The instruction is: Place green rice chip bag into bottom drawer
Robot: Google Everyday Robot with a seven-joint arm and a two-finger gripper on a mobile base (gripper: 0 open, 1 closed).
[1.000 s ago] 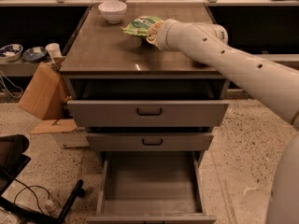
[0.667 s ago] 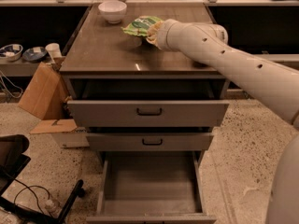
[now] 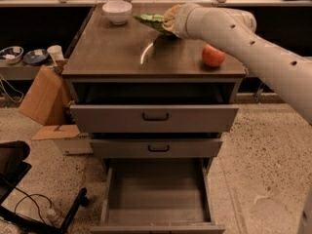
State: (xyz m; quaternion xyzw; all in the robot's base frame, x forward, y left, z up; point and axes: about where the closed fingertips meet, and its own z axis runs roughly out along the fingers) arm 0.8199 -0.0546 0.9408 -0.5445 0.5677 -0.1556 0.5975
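Note:
The green rice chip bag (image 3: 150, 19) is at the back of the cabinet top, sticking out to the left of my gripper (image 3: 166, 21). The gripper is shut on the bag's right end and holds it a little above the surface. My white arm reaches in from the right and hides the rest of the bag. The bottom drawer (image 3: 156, 191) is pulled wide open below, its plain box interior bare.
A red apple (image 3: 213, 56) sits on the top's right side under my arm. A white bowl (image 3: 117, 11) stands at the back left. The two upper drawers (image 3: 155, 117) with black handles are partly pulled out. A cardboard box (image 3: 46, 97) and cables lie on the floor at left.
My gripper and arm have risen and shifted slightly right with the green bag. The apple, hidden behind the arm before, now shows.

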